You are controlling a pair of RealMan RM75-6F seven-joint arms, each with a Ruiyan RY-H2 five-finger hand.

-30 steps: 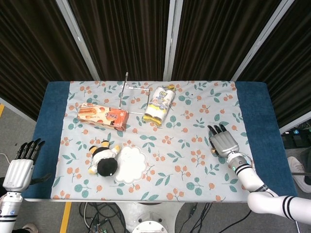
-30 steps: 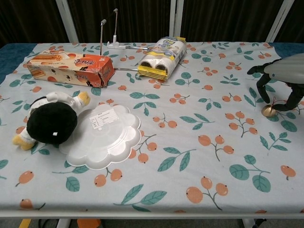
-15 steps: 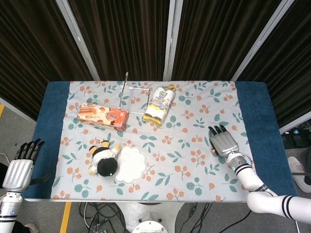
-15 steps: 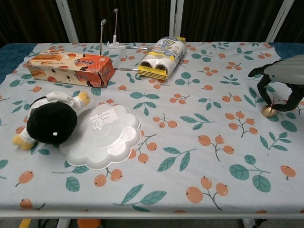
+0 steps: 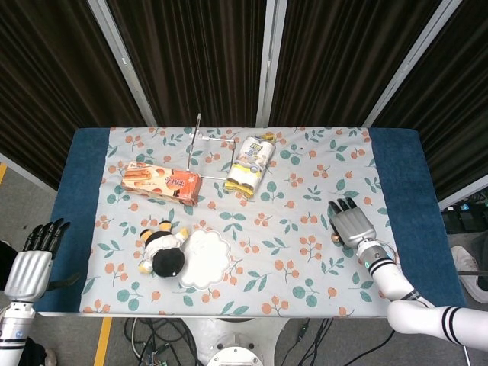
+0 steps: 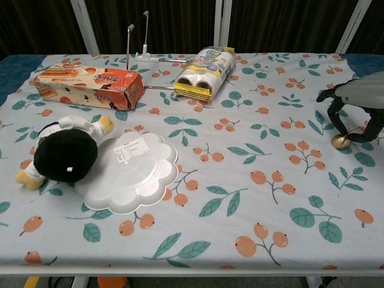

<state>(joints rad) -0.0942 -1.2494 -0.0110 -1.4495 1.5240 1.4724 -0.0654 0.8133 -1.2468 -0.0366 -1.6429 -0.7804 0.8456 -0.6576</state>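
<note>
My right hand [image 5: 351,226] [image 6: 358,99] stands arched over the right side of the flowered cloth, fingers pointing down. A small gold ball [image 6: 340,141] [image 5: 335,239] lies on the cloth beneath it, between the fingertips; they have closed on its string. My left hand [image 5: 30,263] hangs off the table's left edge with fingers straight and empty; the chest view does not show it. Nearest to it on the table is a black-and-white plush toy [image 5: 162,250] [image 6: 63,150], which lies against a white scalloped plate [image 5: 204,259] [image 6: 129,171].
An orange biscuit box [image 5: 162,183] [image 6: 90,85] lies at the back left. A yellow packet of rolls [image 5: 250,164] [image 6: 205,71] lies at the back middle beside a wire stand [image 5: 207,141] [image 6: 141,42]. Dark curtains hang behind the blue table edge [image 5: 396,164].
My right hand has drifted slightly to the right over the gold ball. My left hand has not moved. The objects have not moved.
</note>
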